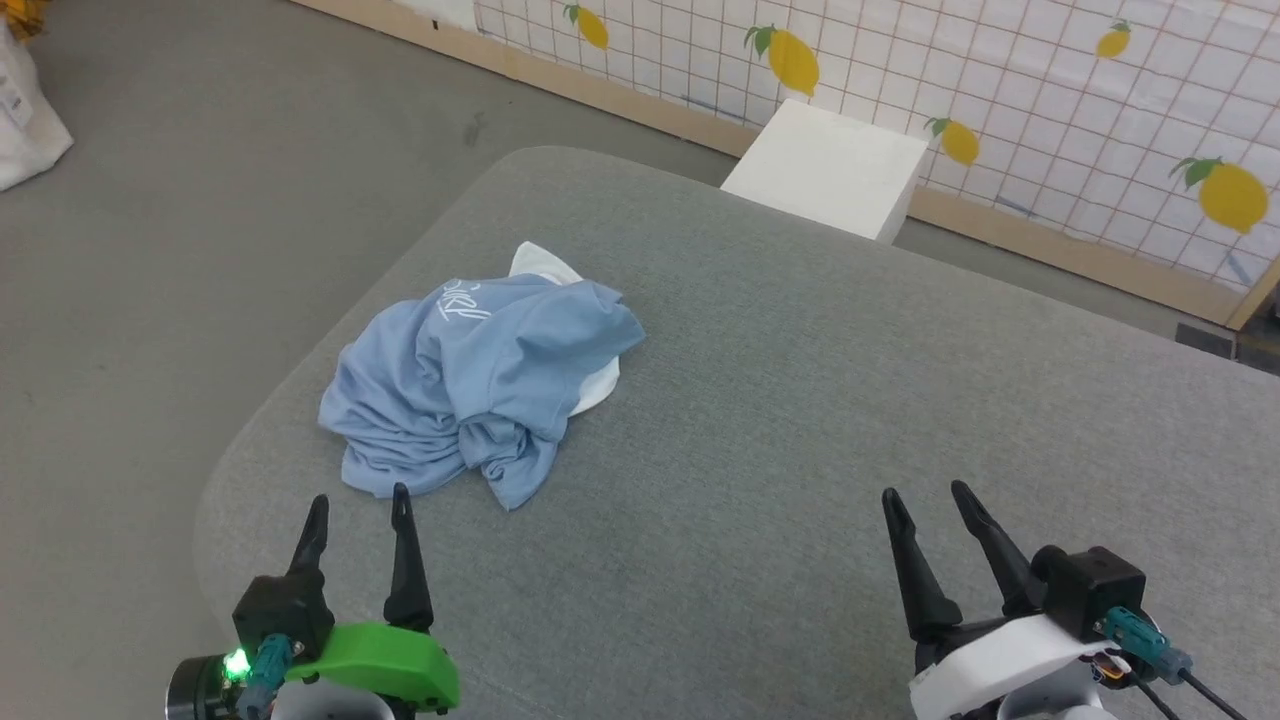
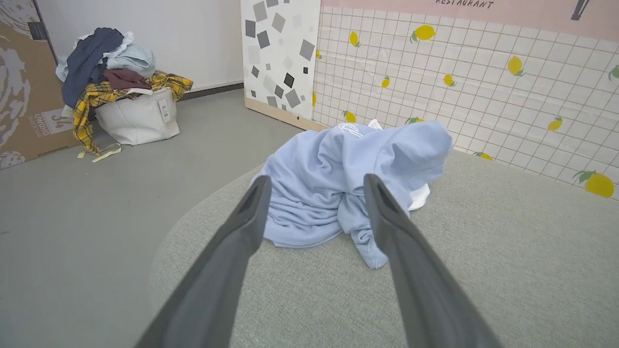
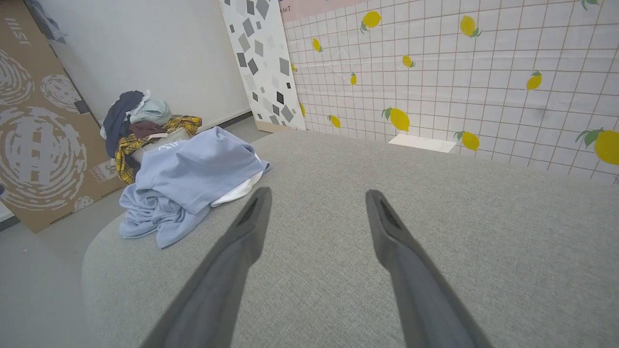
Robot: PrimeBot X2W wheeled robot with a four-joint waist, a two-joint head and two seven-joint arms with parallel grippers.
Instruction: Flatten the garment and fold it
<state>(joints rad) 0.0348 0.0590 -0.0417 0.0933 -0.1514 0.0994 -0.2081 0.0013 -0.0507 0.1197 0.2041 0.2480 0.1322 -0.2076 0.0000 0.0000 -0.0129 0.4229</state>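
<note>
The garment (image 1: 475,385) is a light blue shirt lying crumpled in a heap on the left part of the grey table (image 1: 800,400), with white collar fabric poking out at its back and right side and a white script logo on top. My left gripper (image 1: 358,505) stands open just short of the heap's near edge, nothing between its fingers. In the left wrist view the garment (image 2: 333,179) lies straight ahead between the fingertips (image 2: 258,186). My right gripper (image 1: 928,495) is open over bare table at the lower right, well apart from the garment (image 3: 188,188).
A white box (image 1: 830,165) stands on the floor beyond the table's far edge, against a lemon-patterned tiled wall (image 1: 1000,90). A white bag heaped with clothes (image 2: 125,96) sits on the floor at the left beside a cardboard panel (image 3: 34,125). Bare tabletop stretches to the right.
</note>
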